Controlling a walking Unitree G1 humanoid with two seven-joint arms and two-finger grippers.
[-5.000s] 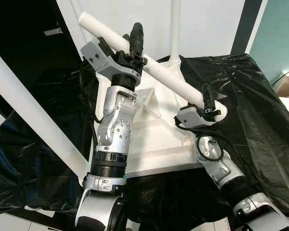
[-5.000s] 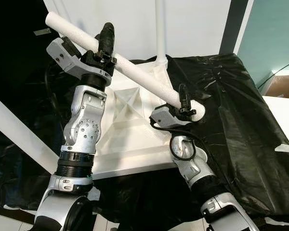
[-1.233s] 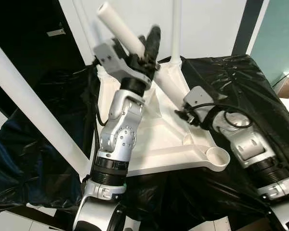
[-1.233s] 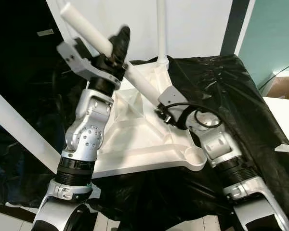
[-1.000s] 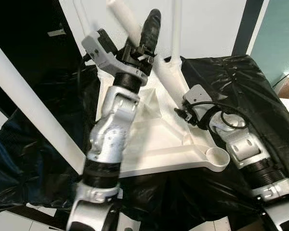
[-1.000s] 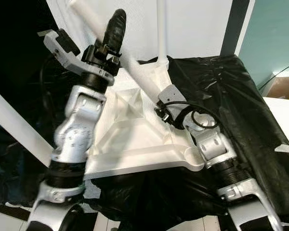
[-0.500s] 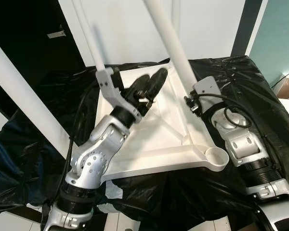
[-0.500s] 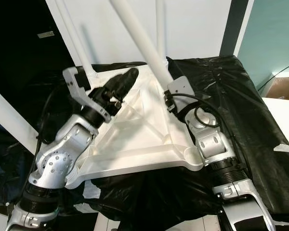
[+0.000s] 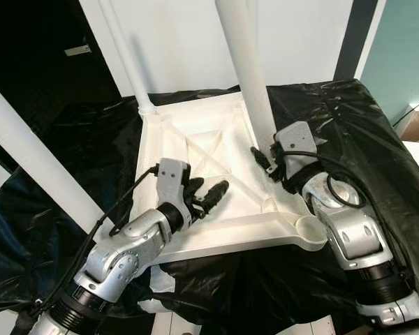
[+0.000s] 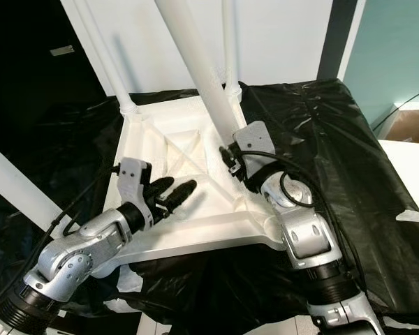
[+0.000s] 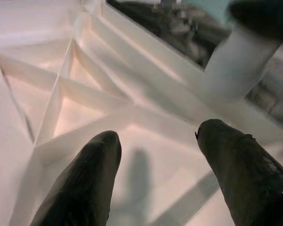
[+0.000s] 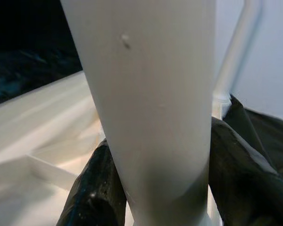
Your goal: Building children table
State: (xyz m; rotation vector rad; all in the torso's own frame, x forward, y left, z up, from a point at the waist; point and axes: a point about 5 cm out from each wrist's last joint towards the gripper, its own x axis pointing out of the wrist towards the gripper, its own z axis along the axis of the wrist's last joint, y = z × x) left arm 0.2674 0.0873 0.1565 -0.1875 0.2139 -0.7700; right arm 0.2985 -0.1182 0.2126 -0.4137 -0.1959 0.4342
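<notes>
On the black-draped desk (image 9: 349, 125), our right end effector (image 9: 260, 159) clamps the leg (image 9: 248, 77) upright for seating in the tabletop (image 9: 195, 150); left end effector (image 9: 208, 197) hovers wide at centre frame.

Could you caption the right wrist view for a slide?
Right gripper clamps a white table leg above the upturned tabletop.

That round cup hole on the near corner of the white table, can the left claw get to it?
Probably yes. The left claw hovers open and empty over the upturned tabletop, and nothing lies between it and the corner socket. The right claw, holding the leg, and its arm sit close by, which could crowd it.
</notes>
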